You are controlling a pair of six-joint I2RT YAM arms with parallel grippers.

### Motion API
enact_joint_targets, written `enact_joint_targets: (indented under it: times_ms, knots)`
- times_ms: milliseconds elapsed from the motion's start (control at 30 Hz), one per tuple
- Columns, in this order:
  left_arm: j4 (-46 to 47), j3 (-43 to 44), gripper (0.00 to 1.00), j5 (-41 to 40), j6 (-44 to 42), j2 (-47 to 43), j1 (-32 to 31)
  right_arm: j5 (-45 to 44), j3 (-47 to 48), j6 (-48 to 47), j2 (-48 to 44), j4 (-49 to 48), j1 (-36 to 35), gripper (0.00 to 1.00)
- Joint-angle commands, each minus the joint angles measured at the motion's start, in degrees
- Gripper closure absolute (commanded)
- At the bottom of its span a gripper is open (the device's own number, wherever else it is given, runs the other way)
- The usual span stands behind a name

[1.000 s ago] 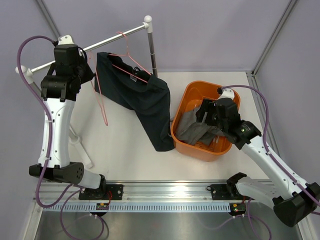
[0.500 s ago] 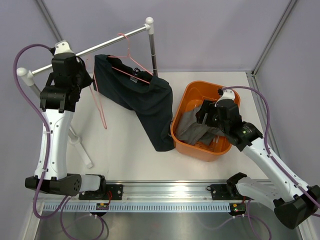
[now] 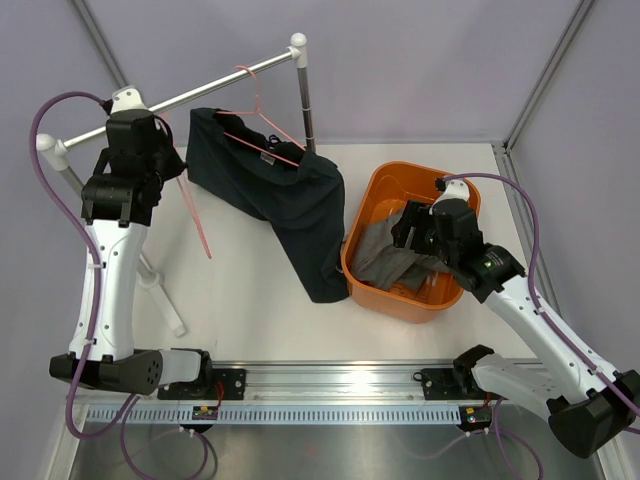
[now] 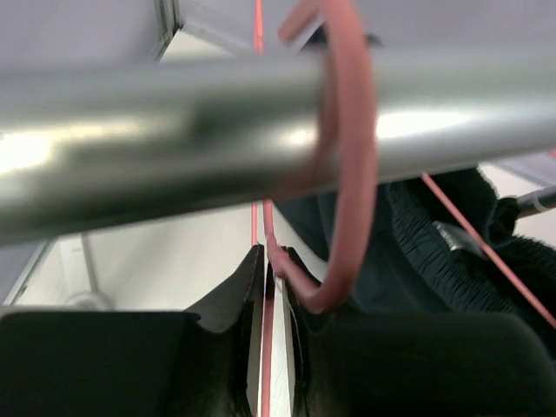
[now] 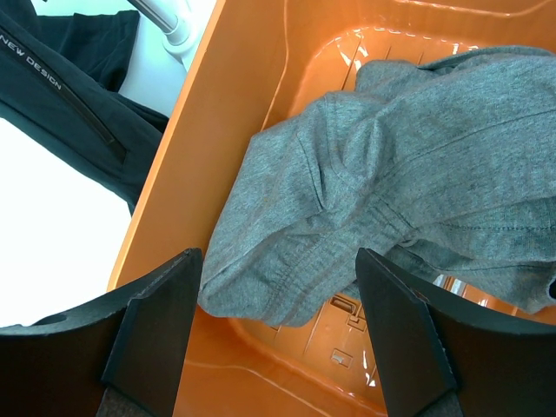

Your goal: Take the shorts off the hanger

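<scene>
The dark navy shorts [image 3: 290, 205] hang limp on a pink hanger [image 3: 262, 126] hooked over the metal rail [image 3: 205, 93]. Their lower end drapes against the orange bin [image 3: 362, 205]. They also show in the left wrist view [image 4: 417, 252] and the right wrist view [image 5: 61, 69]. The grey shorts [image 3: 385, 258] lie crumpled in the bin [image 5: 195, 139]. My left gripper [image 3: 177, 165] is just opening around the wire of a second, bare pink hanger [image 3: 196, 212], whose hook [image 4: 352, 148] is round the rail [image 4: 156, 109]. My right gripper [image 3: 412, 232] is open above the grey shorts [image 5: 347, 182].
The rail ends at an upright post [image 3: 305, 100] behind the bin. The rack's white foot [image 3: 162, 295] lies on the table beside my left arm. The frame's uprights stand at the back corners.
My left gripper has shifted slightly with the bare hanger, whose lower end swung a little. The right arm has barely moved.
</scene>
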State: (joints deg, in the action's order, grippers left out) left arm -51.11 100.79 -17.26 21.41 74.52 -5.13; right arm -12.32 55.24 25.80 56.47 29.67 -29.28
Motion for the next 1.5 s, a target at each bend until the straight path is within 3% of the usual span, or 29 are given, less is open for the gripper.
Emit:
enact_joint_targets:
  times_ms: [0,333,533,767,867,1133,1167,1300,1467]
  knots:
    - [-2.33,0.9,0.83,-1.46,-0.49,-1.39,0.38,1.07,-0.05,0.48,-0.66,-1.55,0.01,0.2]
    - [-2.76,2.21,0.78,-4.45,-0.84,-6.57,0.29,1.07,-0.14,0.3,-0.66,-1.46,0.1,0.2]
    - [-2.24,2.04,0.68,-7.27,-0.84,-12.73,-0.67,1.07,0.39,0.04,-0.48,-1.11,0.1,0.2]
    - [-0.57,1.6,0.62,3.86,0.38,-15.9,-1.9,0.54,1.62,-0.14,-0.66,0.21,0.01,0.2]
    - [1.8,-0.06,0.62,6.53,2.05,-16.95,-5.41,0.19,2.32,-0.23,-0.83,1.0,0.1,0.2]
    - [6.02,0.36,0.58,-8.12,2.5,-11.26,-29.04,-0.25,2.76,-0.14,-1.8,2.67,0.1,0.2]
    - [6.72,0.89,0.57,-12.76,2.24,-9.85,-33.24,-0.25,2.85,-0.14,-1.89,2.76,0.01,0.2]
    - [9.53,4.49,0.49,-22.63,2.5,-1.94,-37.58,-0.6,3.38,-0.49,-2.41,3.72,0.1,0.2]
    - [12.6,12.21,0.44,-30.97,3.81,9.73,-37.68,-0.69,4.43,-0.93,-2.94,4.96,0.1,0.19]
